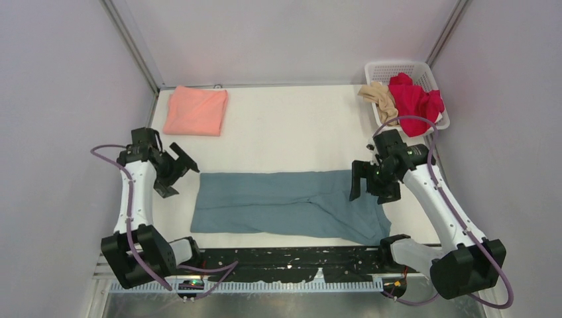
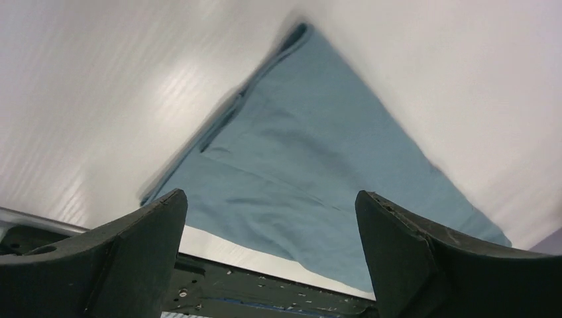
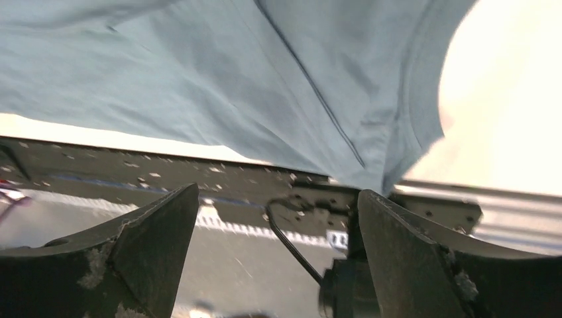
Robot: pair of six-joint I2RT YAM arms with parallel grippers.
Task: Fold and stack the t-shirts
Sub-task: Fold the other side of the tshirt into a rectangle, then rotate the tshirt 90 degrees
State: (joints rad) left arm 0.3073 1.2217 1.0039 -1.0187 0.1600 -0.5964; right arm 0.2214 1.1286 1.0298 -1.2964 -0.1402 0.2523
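Folding slate-blue t-shirt (image 1: 285, 205), long strip along near edge of surface (image 1: 291, 132); left and right jaws wide, empty; next: grip one end, fold over other

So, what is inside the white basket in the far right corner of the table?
The white basket holds a crumpled red t-shirt and a beige t-shirt, which hangs over its left rim. The cloth covers the basket's bottom, so anything beneath cannot be seen.
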